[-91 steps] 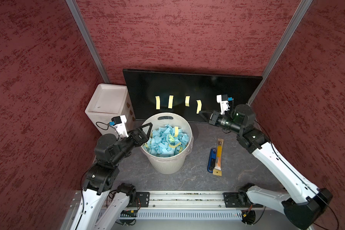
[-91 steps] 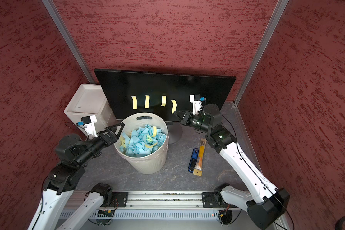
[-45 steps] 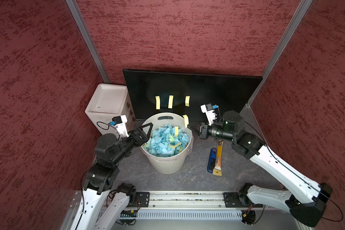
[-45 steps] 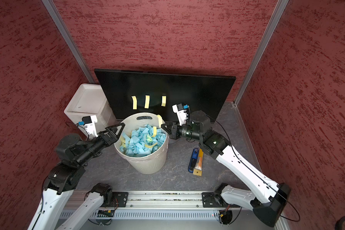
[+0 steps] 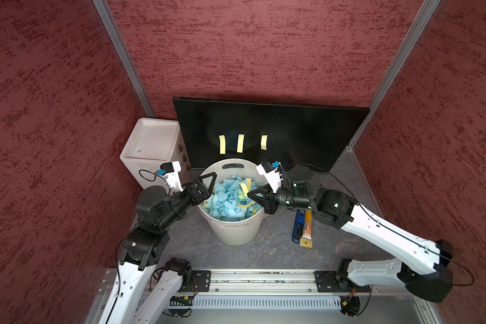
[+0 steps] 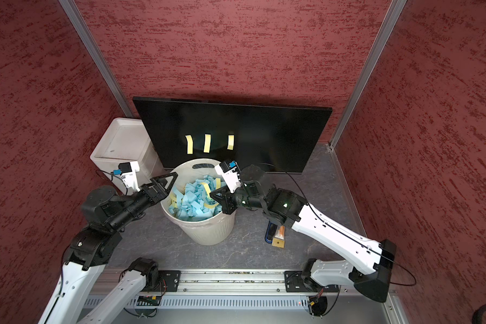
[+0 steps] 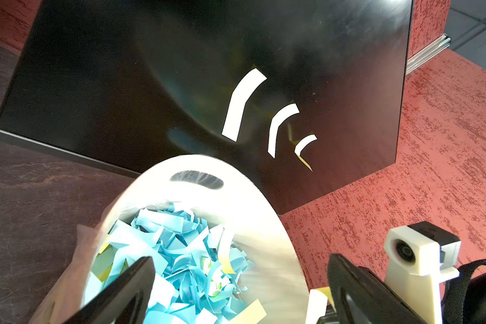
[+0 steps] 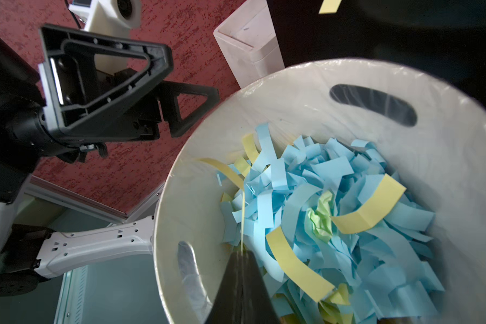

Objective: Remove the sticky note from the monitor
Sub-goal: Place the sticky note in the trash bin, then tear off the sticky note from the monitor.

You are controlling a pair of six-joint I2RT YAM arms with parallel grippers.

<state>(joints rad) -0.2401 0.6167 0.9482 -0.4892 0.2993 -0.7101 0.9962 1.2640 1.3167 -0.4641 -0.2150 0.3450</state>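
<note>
Item: sticky note, yellow, pinched edge-on in right gripper, jaws nearly closed, above basket, presumably for dropping. Monitor: behind basket, three strips attached. Left gripper: beside basket, jaws wide, empty, idle.

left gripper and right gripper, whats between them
The white basket of blue and yellow paper strips lies between the open left gripper and the right gripper, shut on a yellow sticky note; both top views show it.
</note>
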